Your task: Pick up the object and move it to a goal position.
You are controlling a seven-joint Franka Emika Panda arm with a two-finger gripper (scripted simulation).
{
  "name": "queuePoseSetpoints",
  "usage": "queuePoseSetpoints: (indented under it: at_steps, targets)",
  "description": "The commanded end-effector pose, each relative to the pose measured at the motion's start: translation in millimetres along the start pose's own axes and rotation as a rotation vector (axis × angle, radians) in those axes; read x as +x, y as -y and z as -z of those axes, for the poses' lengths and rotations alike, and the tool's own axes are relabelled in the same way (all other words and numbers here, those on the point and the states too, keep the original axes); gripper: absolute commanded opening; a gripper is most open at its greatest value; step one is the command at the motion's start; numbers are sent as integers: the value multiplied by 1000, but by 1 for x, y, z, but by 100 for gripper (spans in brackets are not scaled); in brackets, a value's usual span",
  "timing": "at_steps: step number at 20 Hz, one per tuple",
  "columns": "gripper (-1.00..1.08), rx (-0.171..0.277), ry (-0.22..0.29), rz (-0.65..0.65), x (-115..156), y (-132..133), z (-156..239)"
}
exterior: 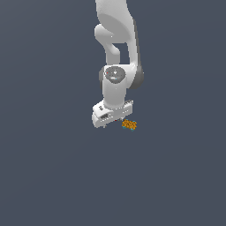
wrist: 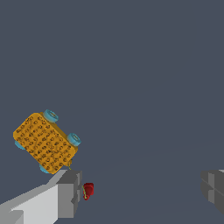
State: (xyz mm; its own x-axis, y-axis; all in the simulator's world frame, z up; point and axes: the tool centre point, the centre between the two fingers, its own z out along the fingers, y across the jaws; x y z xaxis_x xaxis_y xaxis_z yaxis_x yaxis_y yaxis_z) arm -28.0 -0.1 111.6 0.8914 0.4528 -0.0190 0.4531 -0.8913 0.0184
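We see the orange studded block (wrist: 45, 142) with teal wheel-like knobs (wrist: 51, 115) lying flat on the gray floor (wrist: 131, 65), long axis diagonal in the wrist view. It sits just beside the gripper (exterior: 111, 122), outside its wide-apart, empty fingers (wrist: 65, 194). The arm (exterior: 117, 48) hangs vertically. A red speck (wrist: 88, 190) lies by one finger.

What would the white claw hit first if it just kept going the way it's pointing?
Probably only the bare grey floor. The gripper is open, and the orange object sits off to one side of its fingers, not between them, though depth is hard to judge.
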Motion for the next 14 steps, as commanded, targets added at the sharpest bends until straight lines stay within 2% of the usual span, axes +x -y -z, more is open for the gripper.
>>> queuePoseSetpoints:
  at_steps: [1, 14]
  targets:
    - [100, 0, -1, 89, -1, 10, -6]
    - [100, 6, -13, 539, -11, 62, -33]
